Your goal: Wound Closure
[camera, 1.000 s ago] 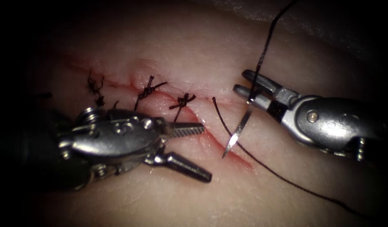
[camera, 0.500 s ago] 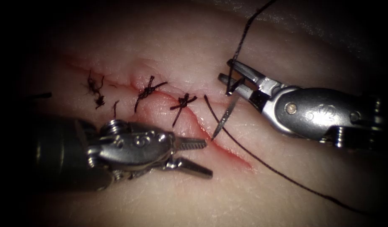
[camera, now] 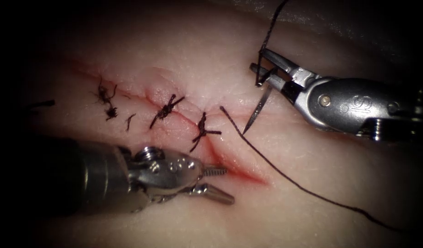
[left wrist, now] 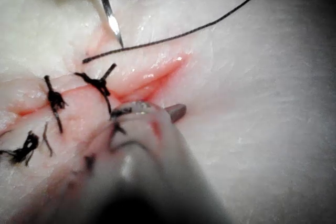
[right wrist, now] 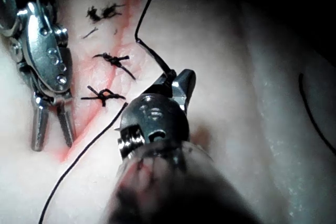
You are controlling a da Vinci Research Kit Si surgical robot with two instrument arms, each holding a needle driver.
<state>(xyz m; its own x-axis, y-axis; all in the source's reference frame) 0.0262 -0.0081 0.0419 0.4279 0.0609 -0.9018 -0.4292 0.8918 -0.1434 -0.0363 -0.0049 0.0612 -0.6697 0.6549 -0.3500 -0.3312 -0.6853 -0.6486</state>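
While the right tool [camera: 262,73] lifted the clamped needle [camera: 257,111] off the cut [camera: 234,167], the spread, empty left tool [camera: 220,183] sank lower.

I see the tissue [camera: 312,174] lying pale and glistening, its cut [camera: 230,160] running from far left to near right, red fluid [camera: 246,174] pooled in the open near-right stretch. Dark knotted stitches [camera: 168,108] close the far-left part. The curved needle [camera: 258,110] hangs free of the tissue, gripped near its tail in my right claw [camera: 262,76], tip pointing down just right of the cut. The black thread [camera: 289,181] trails across the tissue toward the near right.
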